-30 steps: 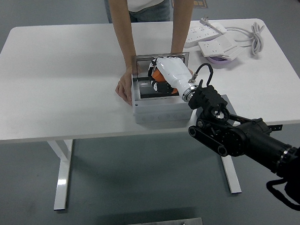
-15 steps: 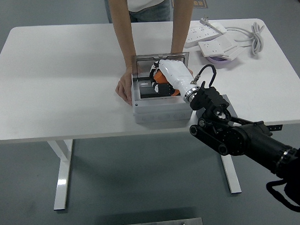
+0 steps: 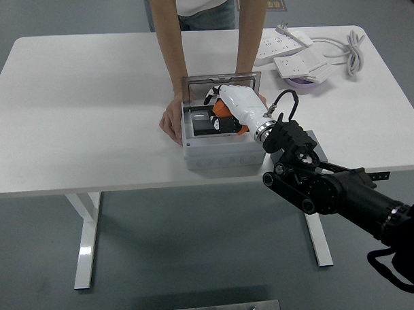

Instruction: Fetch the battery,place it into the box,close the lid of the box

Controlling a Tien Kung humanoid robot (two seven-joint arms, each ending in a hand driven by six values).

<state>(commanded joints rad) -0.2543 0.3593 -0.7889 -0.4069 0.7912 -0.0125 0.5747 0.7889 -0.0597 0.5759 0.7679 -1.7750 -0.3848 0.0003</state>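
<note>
Over the open box (image 3: 219,156), right hand (image 3: 238,103) now drawn slightly toward 5 o'clock, fingers (image 3: 212,95) curled holding the orange battery (image 3: 222,110), release apparently pending.

A white table (image 3: 89,105) fills most of the view over a grey floor. At its two o'clock corner lie two white power strips (image 3: 285,47) side by side, their white cable (image 3: 349,49) coiled just beyond, with a small purple object (image 3: 301,84) beneath the nearer strip. A person (image 3: 202,9) stands at twelve o'clock.
</note>
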